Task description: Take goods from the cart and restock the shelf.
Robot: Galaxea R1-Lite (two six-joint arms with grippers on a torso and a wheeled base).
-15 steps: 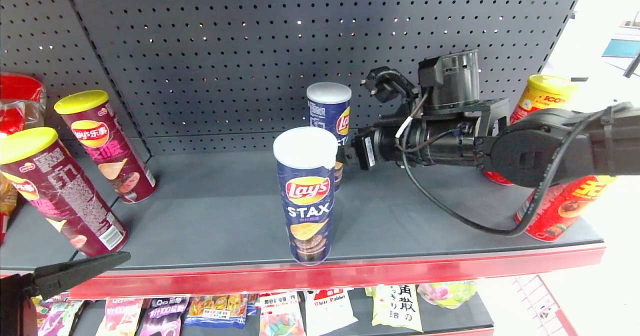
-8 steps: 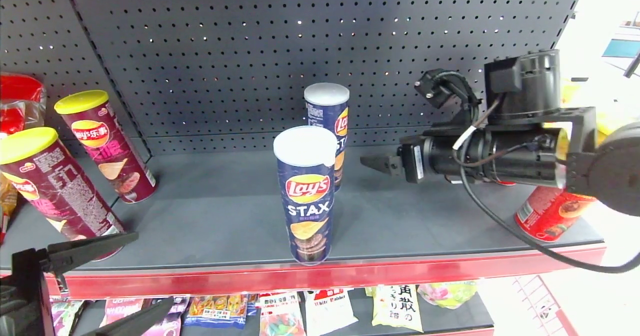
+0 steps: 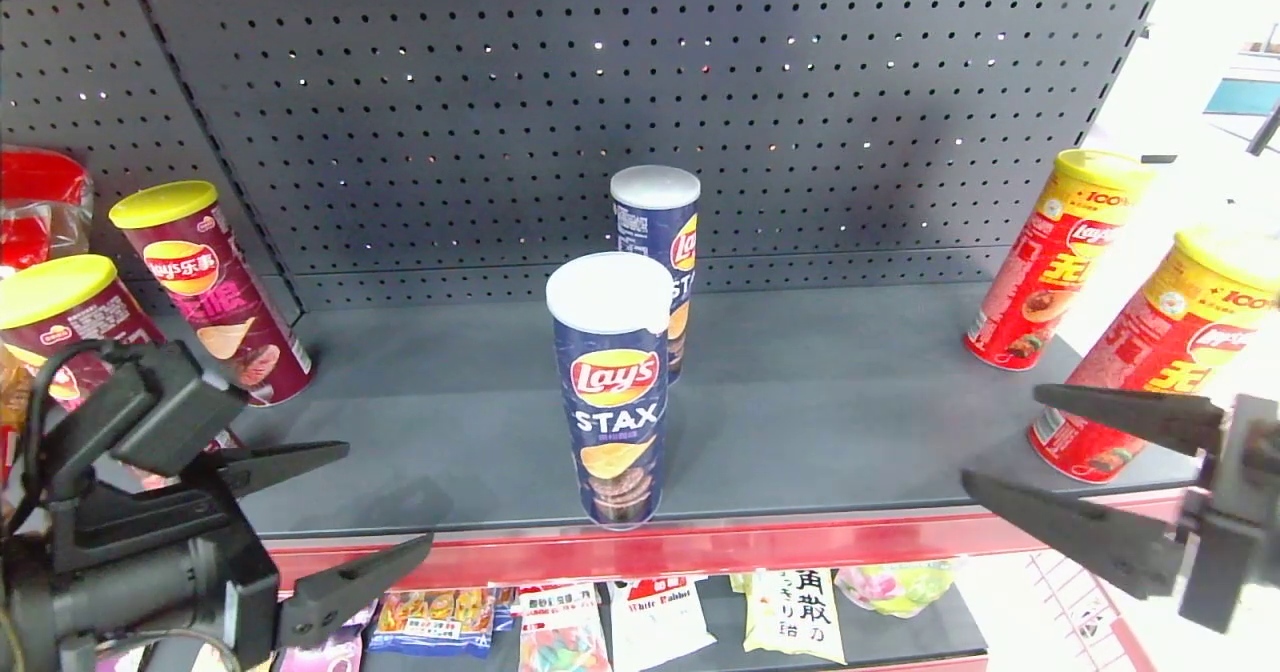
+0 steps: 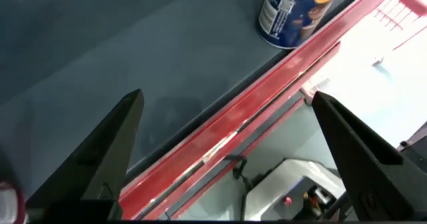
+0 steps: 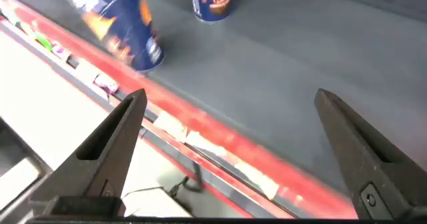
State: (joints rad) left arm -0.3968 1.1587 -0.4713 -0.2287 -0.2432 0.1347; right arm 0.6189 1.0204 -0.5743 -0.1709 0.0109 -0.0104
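Observation:
Two blue chip cans with white lids stand mid-shelf on the grey shelf board (image 3: 800, 422). The front can (image 3: 610, 392) is near the red front lip; the back can (image 3: 655, 242) stands behind it near the pegboard. My left gripper (image 3: 385, 497) is open and empty at the lower left, in front of the shelf lip. My right gripper (image 3: 1000, 434) is open and empty at the lower right, also off the shelf. In the left wrist view the left gripper (image 4: 227, 111) spans the red lip (image 4: 267, 117) with the front can (image 4: 293, 11) beyond. In the right wrist view the right gripper (image 5: 230, 101) faces both cans (image 5: 127, 24) (image 5: 212, 1).
Maroon cans with yellow lids (image 3: 215, 292) (image 3: 70, 332) lean at the shelf's left. Red cans with yellow lids (image 3: 1050, 252) (image 3: 1160, 352) stand at its right, close to my right gripper. Snack packets (image 3: 650, 622) fill the shelf below. Bare board lies either side of the blue cans.
My right arm has moved away from the back blue can and pulled out of the shelf to the lower right. My left gripper has moved further into view at the lower left.

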